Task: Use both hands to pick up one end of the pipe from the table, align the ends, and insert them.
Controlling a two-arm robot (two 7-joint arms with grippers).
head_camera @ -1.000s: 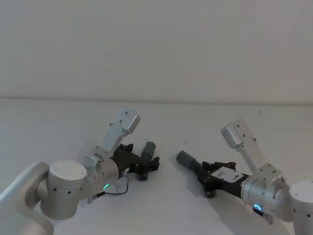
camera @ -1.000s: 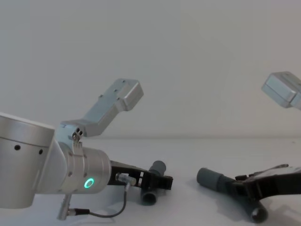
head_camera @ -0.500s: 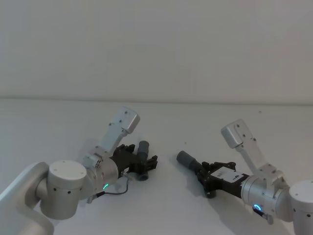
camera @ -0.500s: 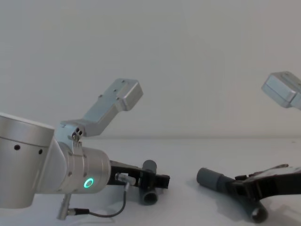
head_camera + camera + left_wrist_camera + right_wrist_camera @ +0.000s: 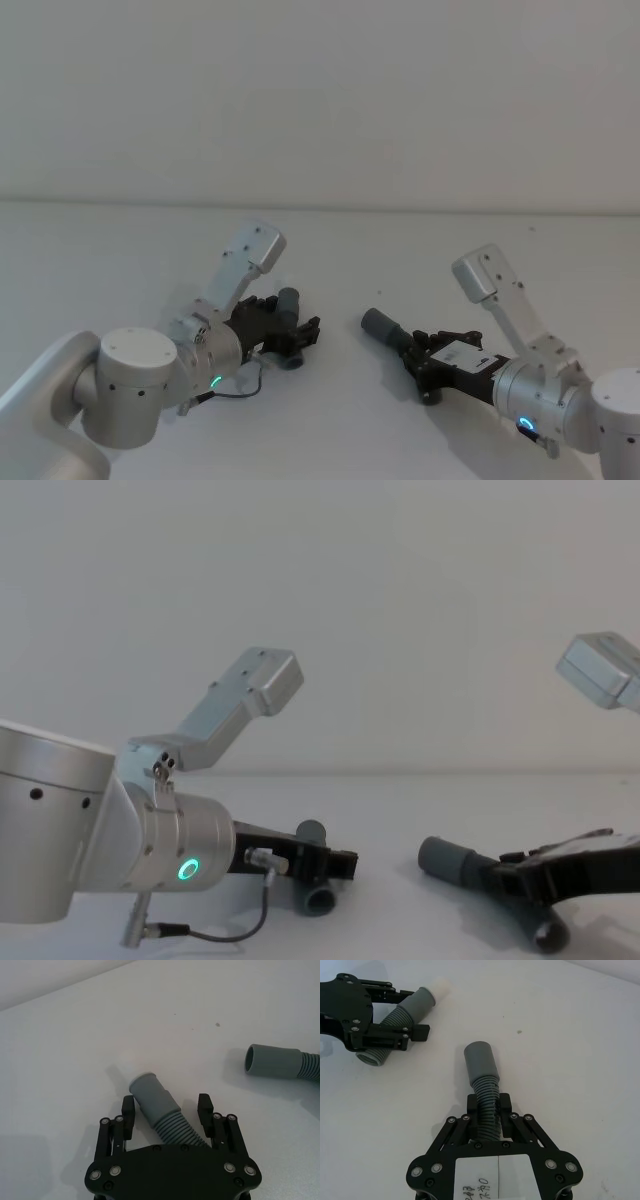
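Left gripper (image 5: 166,1109) sits wide around the short hose (image 5: 152,1095) on the table (image 5: 420,260), ready to clamp, while right gripper (image 5: 489,1107) pinches the longer hose (image 5: 488,1091) by its ribs, leaving its cuff (image 5: 480,1060) free for mating.

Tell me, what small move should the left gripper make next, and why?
Probably close the left gripper on the short hose. It stands open around the ribbed part, with a gap on each side, so that hose is not held yet. The right gripper is shut on the long hose.
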